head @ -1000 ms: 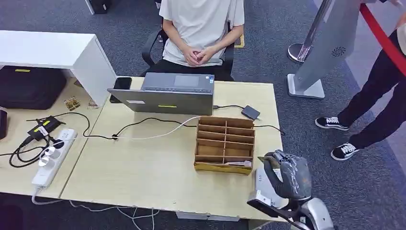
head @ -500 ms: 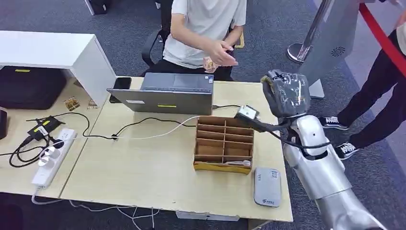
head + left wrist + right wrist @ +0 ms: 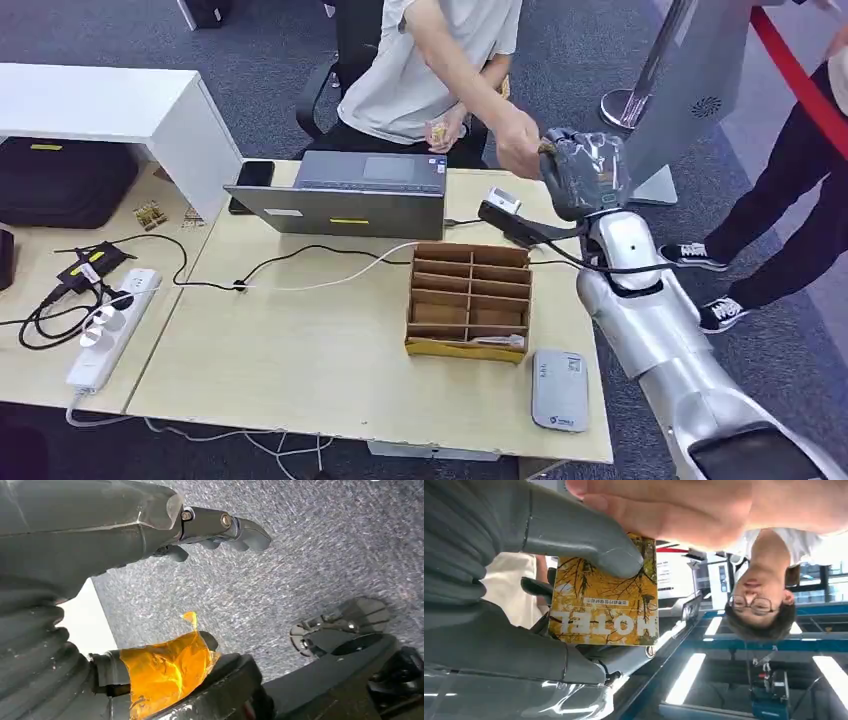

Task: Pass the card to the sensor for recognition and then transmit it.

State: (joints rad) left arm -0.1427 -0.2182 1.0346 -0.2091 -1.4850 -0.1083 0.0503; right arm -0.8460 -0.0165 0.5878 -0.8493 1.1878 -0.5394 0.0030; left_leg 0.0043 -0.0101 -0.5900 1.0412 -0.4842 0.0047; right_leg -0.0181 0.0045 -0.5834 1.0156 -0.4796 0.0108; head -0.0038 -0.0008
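Holding the card (image 3: 604,600) up high, the right hand (image 3: 585,170) now sits past the far right corner of the table (image 3: 300,370), a bit further over than half a second ago. The thumb (image 3: 584,545) presses the yellow card against the other fingers, so it is held tight. The person's hand (image 3: 518,150) has reached out since then and now touches the card's edge (the word HOTEL shows on it). The left hand (image 3: 220,527) hangs over grey carpet with its fingers apart and nothing in them. On the table there is one grey sensor (image 3: 559,390) near the front edge, one wooden box (image 3: 468,300) with slots just behind it, one laptop (image 3: 350,195) and one white power strip (image 3: 105,330).
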